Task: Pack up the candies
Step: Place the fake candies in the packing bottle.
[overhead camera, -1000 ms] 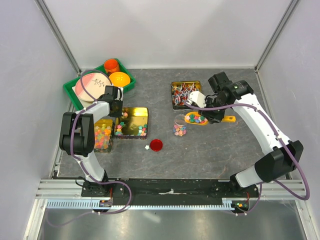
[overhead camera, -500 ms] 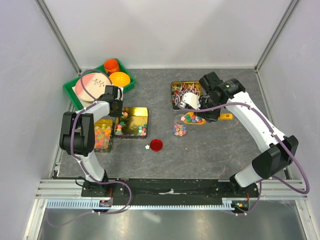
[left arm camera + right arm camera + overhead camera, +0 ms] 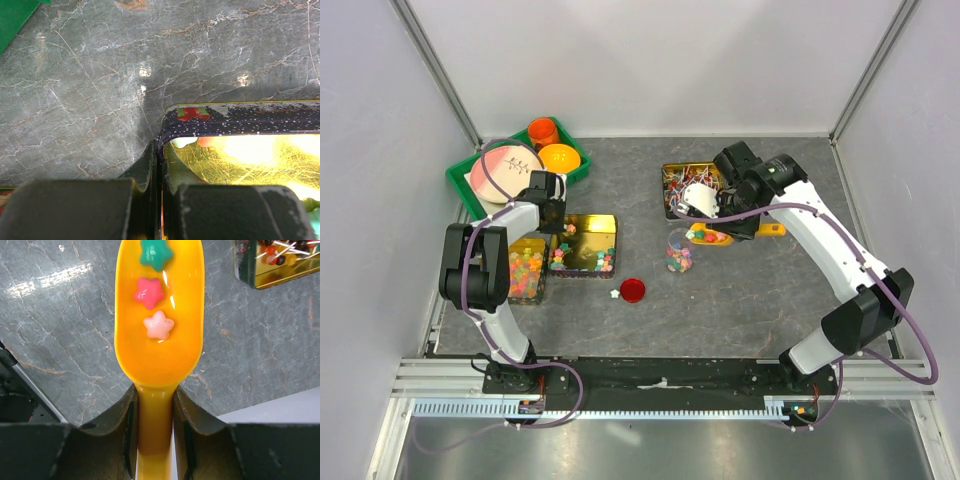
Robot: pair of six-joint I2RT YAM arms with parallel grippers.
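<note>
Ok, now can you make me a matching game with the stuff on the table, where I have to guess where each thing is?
Things:
1. yellow scoop
2. red lid
3. orange bowl
4. gold tin

Places:
A. inside the green tray
B. flat on the table, beside a loose white star candy
C. rim pinched by the left gripper
D. held by the right gripper, with star candies in it

Pairs: 1-D, 2-B, 3-A, 4-C.
</note>
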